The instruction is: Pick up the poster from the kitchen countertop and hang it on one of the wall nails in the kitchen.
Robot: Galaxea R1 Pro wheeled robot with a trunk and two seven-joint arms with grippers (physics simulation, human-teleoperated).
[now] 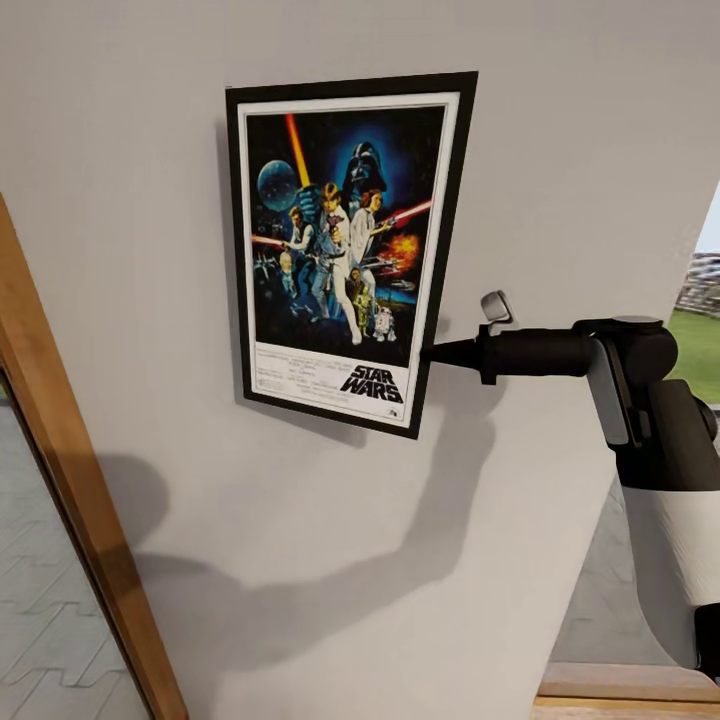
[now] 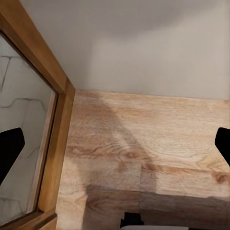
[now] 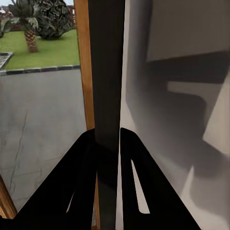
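**Inspector:** Right gripper (image 1: 436, 352) is clamped on the poster (image 1: 345, 250), at the lower part of its right edge. In the right wrist view both black fingers (image 3: 84, 182) press against the dark edge-on strip of the frame (image 3: 106, 72), one on each side.

**Clerk:** Where does the poster sit?

**Inspector:** Against the pale grey wall (image 1: 560, 150), upright but slightly skewed, its right side standing off the surface and casting a shadow below and to the left. The title reads at the bottom. I cannot make out a nail; the poster would cover it.

**Clerk:** The arm itself?

**Inspector:** The right arm (image 1: 640, 400) reaches in horizontally from the right side of the head view, its shadow falling across the wall beneath.

**Clerk:** And the left gripper?

**Inspector:** Left gripper (image 2: 115, 148) stands spread wide, nothing between its fingertips (image 2: 9, 148). It looks down on a wooden floor (image 2: 153, 158) at the foot of the wall.

**Clerk:** Surroundings?

**Inspector:** A wooden door frame (image 1: 70, 480) runs beside the wall on the left, with grey paving behind the glass. Lawn and a palm (image 3: 26, 24) show outdoors.
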